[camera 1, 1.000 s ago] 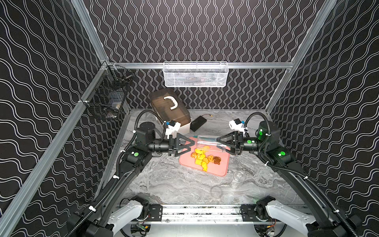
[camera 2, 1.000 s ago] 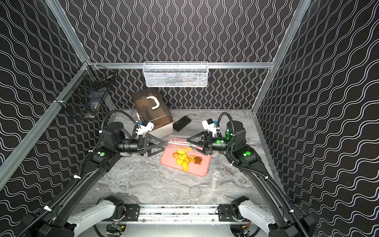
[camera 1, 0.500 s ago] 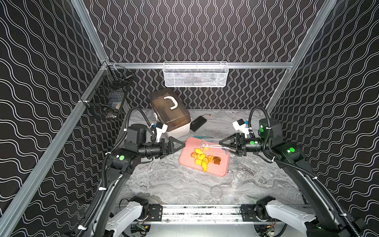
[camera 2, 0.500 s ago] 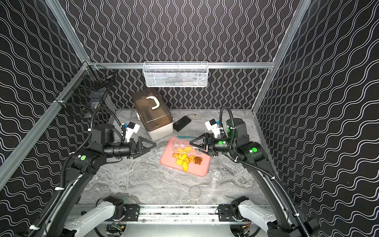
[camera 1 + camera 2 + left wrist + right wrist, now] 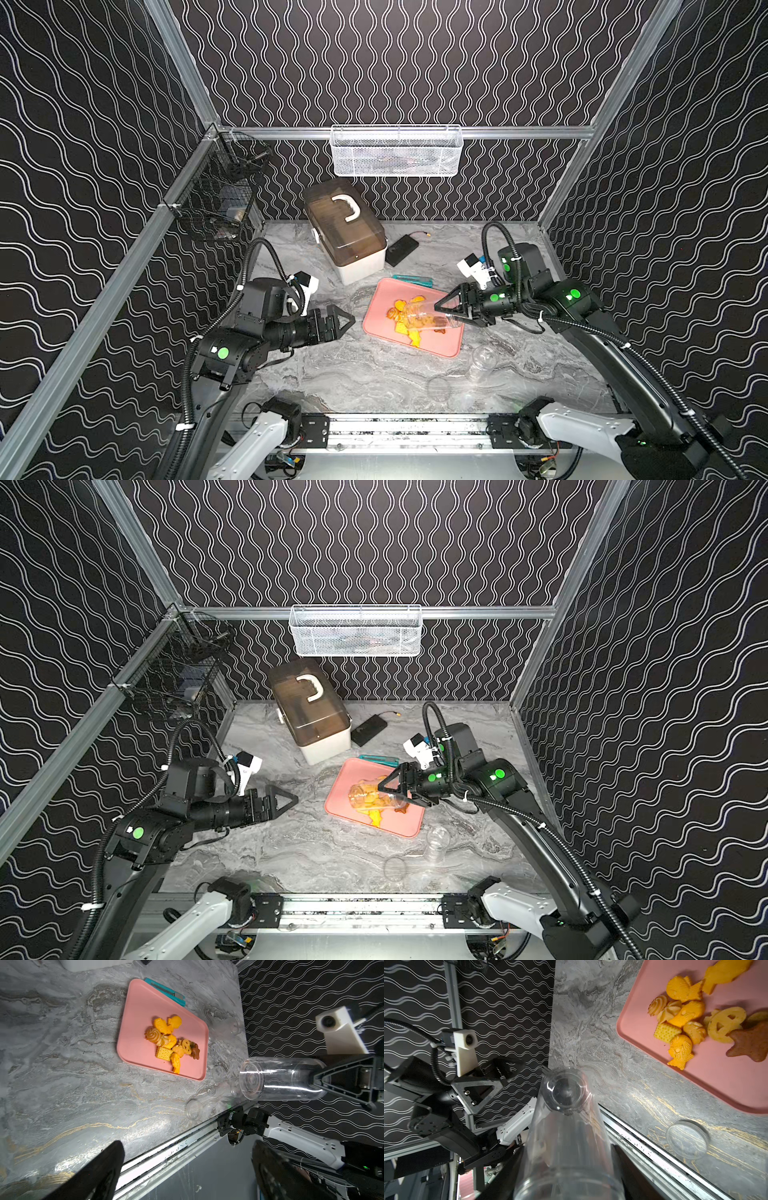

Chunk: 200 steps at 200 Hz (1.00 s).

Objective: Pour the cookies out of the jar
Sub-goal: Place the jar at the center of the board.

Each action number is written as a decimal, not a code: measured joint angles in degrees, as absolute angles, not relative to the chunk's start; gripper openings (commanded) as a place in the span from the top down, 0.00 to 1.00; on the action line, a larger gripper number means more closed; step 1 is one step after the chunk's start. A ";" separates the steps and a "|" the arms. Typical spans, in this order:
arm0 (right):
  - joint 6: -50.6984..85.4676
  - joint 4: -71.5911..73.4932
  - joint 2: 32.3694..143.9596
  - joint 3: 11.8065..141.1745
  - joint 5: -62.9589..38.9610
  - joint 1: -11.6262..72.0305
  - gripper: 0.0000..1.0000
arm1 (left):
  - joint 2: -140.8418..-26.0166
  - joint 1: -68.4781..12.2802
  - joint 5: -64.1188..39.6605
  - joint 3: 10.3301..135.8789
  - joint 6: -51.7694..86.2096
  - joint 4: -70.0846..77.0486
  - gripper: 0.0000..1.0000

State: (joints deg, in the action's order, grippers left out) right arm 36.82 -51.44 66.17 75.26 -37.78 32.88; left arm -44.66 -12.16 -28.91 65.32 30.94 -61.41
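Evidently the pouring is as good as done. At the left of a top view, the left claw (image 5: 347,321) hangs spread wide and empty above the surface (image 5: 332,374). In the middle, the cookies (image 5: 170,1043) lie heaped on the pink tray (image 5: 141,1012), a brown star among them. Right of centre, the right claw (image 5: 441,315) pinches the clear jar (image 5: 411,320) on its side over the tray, and the wrist views show it empty. What is left, I judge, is only to set the jar down. A clear lid (image 5: 439,388) lies on the surface below the tray. No brand, label or writing can be read.
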 measured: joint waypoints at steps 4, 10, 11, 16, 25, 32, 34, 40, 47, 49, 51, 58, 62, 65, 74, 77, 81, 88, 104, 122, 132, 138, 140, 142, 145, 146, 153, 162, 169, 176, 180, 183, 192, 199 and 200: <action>36.77 -52.01 66.63 75.85 -36.75 33.82 0.37 | -44.64 -12.16 -28.71 65.32 30.74 -61.71 0.01; 36.56 -52.73 67.31 76.64 -35.59 35.03 0.37 | -44.56 -12.16 -28.47 65.32 30.46 -62.08 0.01; 36.53 -52.90 67.48 76.84 -35.31 35.31 0.37 | -44.56 -12.16 -28.45 65.32 30.41 -62.13 0.01; 36.36 -53.49 68.07 77.52 -34.35 36.36 0.37 | -44.53 -12.16 -28.23 65.36 30.22 -62.46 0.01; 35.97 -54.35 69.19 78.61 -32.62 37.98 0.38 | -44.45 -12.16 -27.92 65.58 30.00 -63.02 0.01; 35.92 -55.00 69.91 79.29 -31.38 39.00 0.38 | -44.42 -12.16 -27.53 65.80 29.89 -63.16 0.01; 35.90 -55.20 70.13 79.46 -31.00 39.24 0.38 | -44.40 -12.16 -27.46 65.87 29.87 -63.18 0.01; 35.66 -55.66 70.65 79.90 -29.91 39.83 0.38 | -44.36 -12.16 -27.22 66.11 29.85 -63.37 0.01; 35.35 -56.27 71.26 80.40 -28.60 40.71 0.38 | -44.29 -12.16 -27.18 66.28 29.82 -63.57 0.01; 35.35 -56.45 71.44 80.55 -28.18 40.95 0.38 | -44.29 -12.16 -27.14 66.32 29.82 -63.64 0.01; 35.35 -56.62 71.59 80.71 -27.77 41.19 0.38 | -44.29 -12.16 -27.09 66.35 29.82 -63.70 0.01; 35.33 -57.28 72.18 81.19 -26.55 42.00 0.38 | -44.25 -12.16 -27.05 66.41 29.69 -63.94 0.01; 35.27 -57.65 72.55 81.47 -25.98 42.52 0.38 | -44.16 -12.16 -27.03 66.41 29.65 -64.05 0.01; 35.16 -57.93 72.79 81.67 -25.56 42.87 0.38 | -44.18 -12.16 -27.00 66.41 29.63 -64.14 0.01; 35.03 -58.74 73.71 82.39 -24.01 44.10 0.38 | -44.18 -12.16 -27.00 66.41 29.41 -64.34 0.01; 34.92 -59.00 74.04 82.63 -23.51 44.47 0.38 | -44.18 -12.16 -27.00 66.41 29.39 -64.36 0.01; 34.92 -59.35 74.46 82.96 -22.81 44.95 0.38 | -44.18 -12.16 -27.00 66.41 29.23 -64.36 0.01; 34.87 -60.03 75.16 83.42 -21.67 45.84 0.38 | -44.18 -12.16 -26.98 66.41 28.95 -64.36 0.01; 34.48 -61.60 76.82 84.73 -18.76 48.01 0.39 | -44.18 -12.16 -26.98 66.41 28.71 -64.36 0.01; 34.46 -63.35 78.61 85.95 -15.55 50.28 0.39 | -44.16 -12.16 -26.98 66.41 28.58 -64.45 0.01; 34.46 -63.94 79.48 86.43 -13.78 51.51 0.39 | -44.18 -12.16 -26.79 66.41 28.56 -64.55 0.01; 34.48 -64.38 80.01 86.65 -12.69 52.31 0.39 | -44.16 -12.16 -26.79 66.41 28.56 -64.60 0.01; 34.48 -64.51 80.16 86.72 -12.36 52.60 0.39 | -44.16 -12.16 -26.79 66.41 28.56 -64.60 0.01; 34.48 -64.71 80.38 86.78 -12.08 52.90 0.39 | -44.16 -12.16 -26.79 66.41 28.56 -64.60 0.01; 34.50 -64.97 80.68 86.89 -11.51 53.36 0.39 | -44.12 -12.16 -26.79 66.41 28.56 -64.60 0.01; 34.48 -65.01 80.75 86.91 -11.40 53.45 0.39 | -44.10 -12.16 -26.79 66.41 28.56 -64.60 0.01; 34.50 -65.45 81.38 87.13 -10.50 54.41 0.39 | -44.03 -12.16 -26.79 66.41 28.53 -64.64 0.01; 34.52 -66.08 82.46 87.55 -9.02 55.70 0.39 | -44.01 -12.16 -26.79 66.41 28.51 -64.71 0.01; 34.52 -66.57 83.22 87.92 -7.94 56.53 0.39 | -44.01 -12.16 -26.79 66.41 28.51 -64.75 0.01; 34.54 -67.05 84.01 88.27 -6.94 57.32 0.39 | -44.03 -12.16 -26.79 66.41 28.51 -64.75 0.01; 34.54 -67.37 84.42 88.51 -6.42 57.76 0.39 | -44.07 -12.16 -26.81 66.41 28.49 -64.75 0.01; 34.57 -67.64 84.79 88.66 -6.00 58.08 0.39 | -44.07 -12.16 -26.81 66.41 28.47 -64.75 0.01; 34.76 -68.18 85.65 89.01 -4.93 58.85 0.39 | -44.07 -12.16 -26.81 66.41 28.42 -64.75 0.01; 34.76 -68.58 86.26 89.27 -4.32 59.37 0.39 | -44.07 -12.16 -26.81 66.41 28.42 -64.75 0.01; 34.76 -68.64 86.37 89.32 -4.16 59.46 0.39 | -44.07 -12.16 -26.81 66.41 28.42 -64.75 0.01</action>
